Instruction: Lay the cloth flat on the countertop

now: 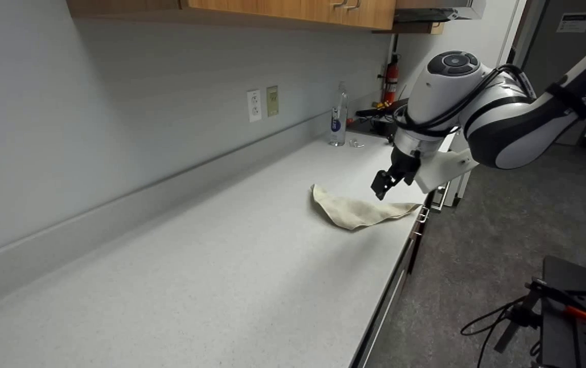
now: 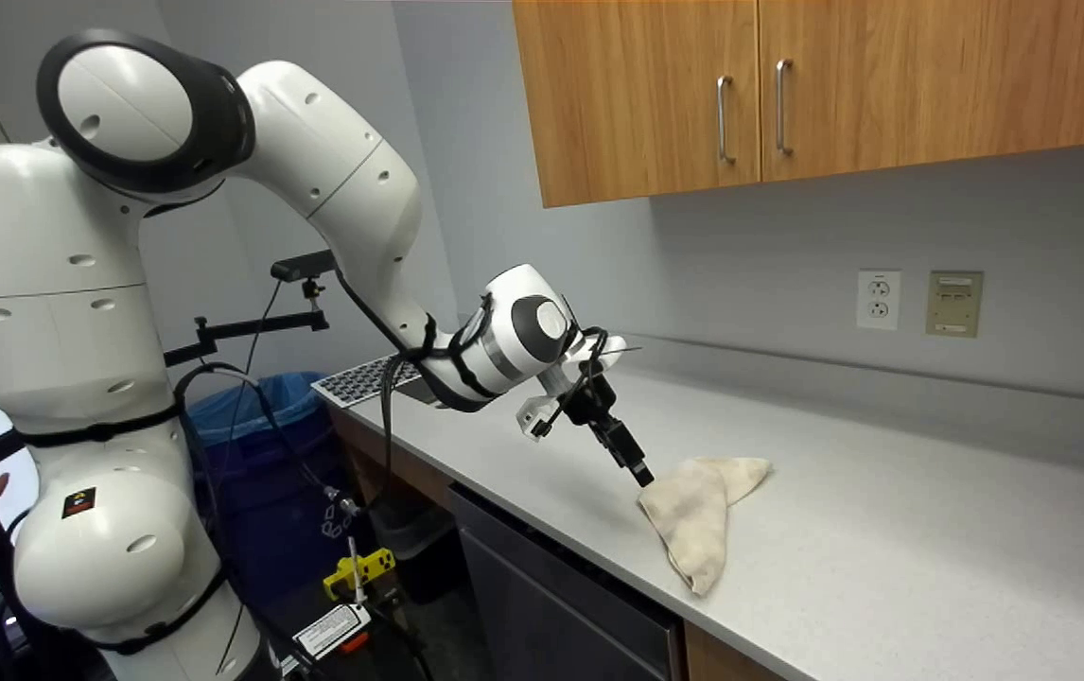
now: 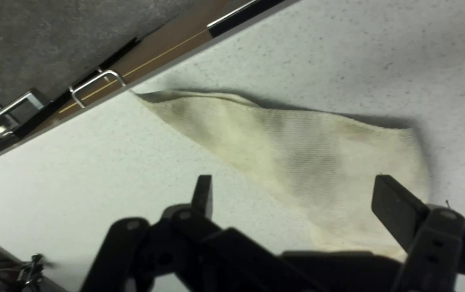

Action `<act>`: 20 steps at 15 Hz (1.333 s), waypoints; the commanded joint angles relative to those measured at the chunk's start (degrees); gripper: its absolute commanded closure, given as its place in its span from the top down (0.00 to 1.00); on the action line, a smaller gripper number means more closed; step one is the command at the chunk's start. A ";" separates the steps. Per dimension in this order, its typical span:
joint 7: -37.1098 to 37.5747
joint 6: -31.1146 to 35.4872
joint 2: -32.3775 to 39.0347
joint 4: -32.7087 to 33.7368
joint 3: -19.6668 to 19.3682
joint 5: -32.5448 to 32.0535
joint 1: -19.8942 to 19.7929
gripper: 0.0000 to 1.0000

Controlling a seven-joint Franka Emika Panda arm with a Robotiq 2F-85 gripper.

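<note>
A cream cloth lies folded and rumpled on the white countertop (image 1: 211, 276), near its front edge. The cloth shows in both exterior views (image 1: 352, 210) (image 2: 698, 520) and in the wrist view (image 3: 289, 146). One pointed corner reaches the counter's front edge, and part of its border lifts and casts a shadow. My gripper (image 3: 293, 178) is open, its two fingers wide apart with nothing between the tips. It hangs above the cloth, tilted; in the exterior views the fingertips (image 1: 379, 190) (image 2: 641, 473) are above and beside the cloth's edge. The gripper hides the cloth's lower end in the wrist view.
A clear bottle (image 1: 339, 122) stands by the back wall, near a dark cluttered area with cables. Wooden cabinets (image 2: 646, 104) hang over the counter. Drawer handles (image 3: 94, 83) stick out below the front edge. A metal grid (image 2: 362, 380) lies at the counter's far end.
</note>
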 commanded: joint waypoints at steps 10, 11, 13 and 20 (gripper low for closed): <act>-9.07 3.36 10.66 7.74 -0.35 18.26 4.28 1.00; -9.14 3.36 10.99 8.30 -0.50 18.63 4.63 1.00; -9.15 3.36 11.19 8.70 -0.54 18.87 4.91 1.00; 4.68 6.93 16.07 11.38 -6.86 23.17 9.36 1.00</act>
